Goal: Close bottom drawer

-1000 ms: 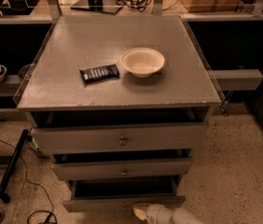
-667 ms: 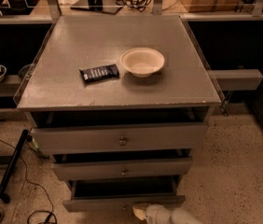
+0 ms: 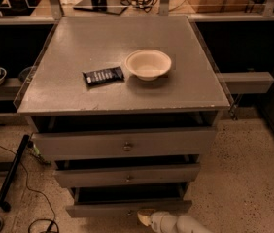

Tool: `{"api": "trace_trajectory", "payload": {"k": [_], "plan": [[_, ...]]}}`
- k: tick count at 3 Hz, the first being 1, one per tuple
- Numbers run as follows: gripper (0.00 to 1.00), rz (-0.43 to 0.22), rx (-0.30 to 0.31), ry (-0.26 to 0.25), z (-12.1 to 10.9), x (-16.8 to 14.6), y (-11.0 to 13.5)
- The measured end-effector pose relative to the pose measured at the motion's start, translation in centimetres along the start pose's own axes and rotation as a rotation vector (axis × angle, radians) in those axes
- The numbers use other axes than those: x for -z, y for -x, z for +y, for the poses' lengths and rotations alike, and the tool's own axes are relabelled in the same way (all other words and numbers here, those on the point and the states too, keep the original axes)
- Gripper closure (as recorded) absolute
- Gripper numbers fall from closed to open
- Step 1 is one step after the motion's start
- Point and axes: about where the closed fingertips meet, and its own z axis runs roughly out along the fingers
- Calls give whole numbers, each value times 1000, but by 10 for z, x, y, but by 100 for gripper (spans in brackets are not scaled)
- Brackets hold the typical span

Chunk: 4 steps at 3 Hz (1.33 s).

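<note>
The grey cabinet [image 3: 122, 76] has three drawers, all pulled out a little. The bottom drawer [image 3: 127, 208] is the lowest and narrowest, with a small knob on its flat grey front and a dark gap above it. My gripper [image 3: 144, 217] comes in from the bottom right on a white arm and sits right at the lower edge of that drawer's front, near its middle. Its pale tip and white body show.
A white bowl [image 3: 148, 63] and a dark snack packet [image 3: 103, 75] lie on the cabinet top. The top drawer [image 3: 125, 142] and middle drawer [image 3: 127, 175] carry small knobs too. A black bar [image 3: 11, 173] and cables lie on the floor at left. A grey shelf [image 3: 246, 81] juts out at right.
</note>
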Motion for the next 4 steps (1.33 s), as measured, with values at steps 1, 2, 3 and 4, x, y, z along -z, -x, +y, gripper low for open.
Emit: {"api": "trace_trajectory", "payload": {"k": [1, 2, 3, 4], "plan": [[100, -10, -1, -2, -1, -5, 5], [100, -20, -4, 2, -2, -11, 9], [100, -33, -7, 23, 4, -24, 16], [100, -43, -7, 30, 4, -30, 22]]}}
